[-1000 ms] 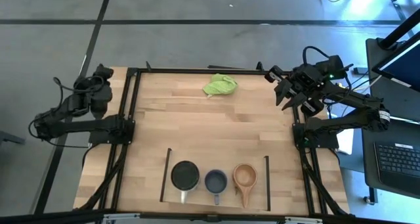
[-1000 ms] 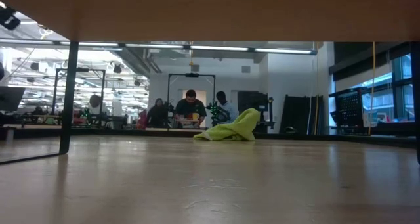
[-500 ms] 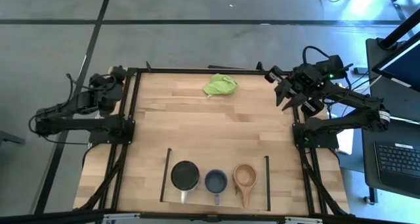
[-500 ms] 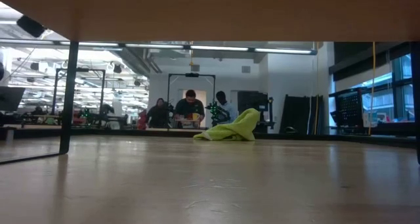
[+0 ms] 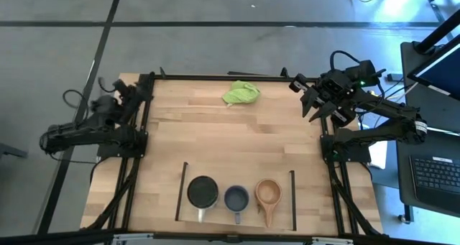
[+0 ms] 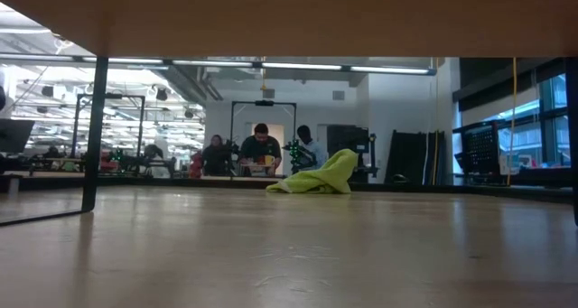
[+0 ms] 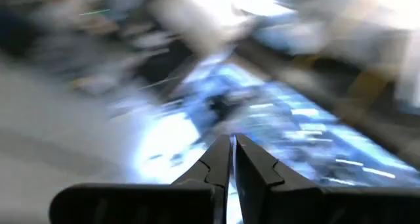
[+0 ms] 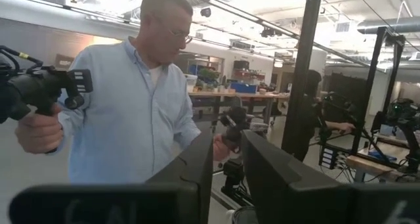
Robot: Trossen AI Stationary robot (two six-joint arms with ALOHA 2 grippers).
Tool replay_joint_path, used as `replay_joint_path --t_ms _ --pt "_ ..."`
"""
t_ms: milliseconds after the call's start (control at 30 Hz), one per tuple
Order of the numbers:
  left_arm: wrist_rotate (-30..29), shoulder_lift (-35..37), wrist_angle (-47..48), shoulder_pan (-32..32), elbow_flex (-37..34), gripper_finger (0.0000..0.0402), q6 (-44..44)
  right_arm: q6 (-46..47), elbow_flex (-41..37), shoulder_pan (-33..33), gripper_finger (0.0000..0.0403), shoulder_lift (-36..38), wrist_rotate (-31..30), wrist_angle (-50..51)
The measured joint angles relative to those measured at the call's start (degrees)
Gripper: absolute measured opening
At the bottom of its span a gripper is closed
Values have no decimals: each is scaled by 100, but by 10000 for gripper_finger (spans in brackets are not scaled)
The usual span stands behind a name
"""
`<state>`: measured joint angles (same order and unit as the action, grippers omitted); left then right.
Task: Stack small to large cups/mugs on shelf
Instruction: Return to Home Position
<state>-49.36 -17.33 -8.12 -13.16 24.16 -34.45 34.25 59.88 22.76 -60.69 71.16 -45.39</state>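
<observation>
Three cups stand side by side on their bases on the shelf (image 5: 248, 174), a light-wood board near the table's front edge. They are a white mug with a dark inside (image 5: 203, 192), a blue-grey mug (image 5: 236, 198) and a tan wooden cup (image 5: 268, 192). Their handles point toward the near edge. My left gripper (image 5: 134, 88) (image 7: 231, 153) is shut and empty at the table's far left corner. At the far right edge my right gripper (image 5: 306, 94) (image 8: 227, 168) hangs raised and open, with nothing between its fingers. Both are far from the cups.
A lime-green cloth (image 5: 241, 93) (image 6: 316, 176) lies crumpled near the middle of the far edge. Thin black bars (image 5: 180, 191) (image 5: 292, 200) bound the shelf's short sides. The right wrist view shows a person in a light blue shirt (image 8: 131, 112) beyond the table, holding a device.
My left gripper has swung from outside the table's left edge toward the far left corner, and its wrist has turned as it went. It stays shut. The right arm, the cups and the cloth have kept still.
</observation>
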Motion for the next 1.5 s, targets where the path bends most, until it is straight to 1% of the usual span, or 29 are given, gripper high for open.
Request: replay_joint_path --t_ms 33,67,100,133,267,300,333,400,467,533,600,667,700,767,900,933,1067,1133,1333,1433,1500 --pt "660 77 -707 -145 -190 14 431 -1 0 0 84 0 0 0" --pt "1359 143 -1160 -301 -351 14 734 -3 0 0 84 -1 0 0" --pt "2039 211 -1347 -470 -473 14 876 -3 0 0 84 -2 0 0" --pt "2710 275 -1339 -647 -574 14 854 0 0 0 84 -2 0 0" --pt "5134 241 -1017 -1280 -982 14 255 52 0 0 84 -2 0 0" --pt "5643 176 -1049 -1408 -1088 14 113 86 0 0 84 -2 0 -2" --pt "6029 115 -1074 -1525 -1181 14 -11 131 0 0 84 -2 -2 0" --pt "6505 57 -1067 -1705 -1265 14 -130 172 0 0 84 -2 -22 0" --pt "6533 52 -1092 -1819 -1276 14 3 184 0 0 84 -2 -65 0" --pt "6207 62 -1152 -1888 -1274 14 455 235 0 0 84 -2 -78 0" --pt "5886 57 -1064 -1929 -1274 14 1427 301 0 0 84 -2 -83 2" --pt "5834 58 -1038 -1902 -1274 14 2445 305 0 0 84 -2 -88 2" --pt "5828 57 -1047 -1858 -1274 14 2769 301 0 0 84 -2 -94 2" --pt "5678 9 -1040 -1709 -1274 14 3109 301 0 0 84 -2 -98 2" --pt "5461 -318 -690 -1287 -1488 14 3302 256 0 0 84 -4 -101 4" --pt "5443 -356 -730 -1172 -1586 14 3306 211 0 0 84 -4 -101 11" --pt "5444 -413 -1518 -572 -1985 14 3088 128 0 24 84 -6 -109 69" --pt "5291 -397 -1704 -245 -2138 14 3011 143 0 62 84 -7 -115 88" --pt "4594 -395 -1696 691 -2371 14 2837 143 0 159 84 -7 -123 117" --pt "3991 -395 -1417 1046 -2369 14 2878 -11 0 162 84 -7 -66 308" --pt "3627 -395 -1123 1188 -2369 14 2880 -252 0 161 84 -7 56 637"
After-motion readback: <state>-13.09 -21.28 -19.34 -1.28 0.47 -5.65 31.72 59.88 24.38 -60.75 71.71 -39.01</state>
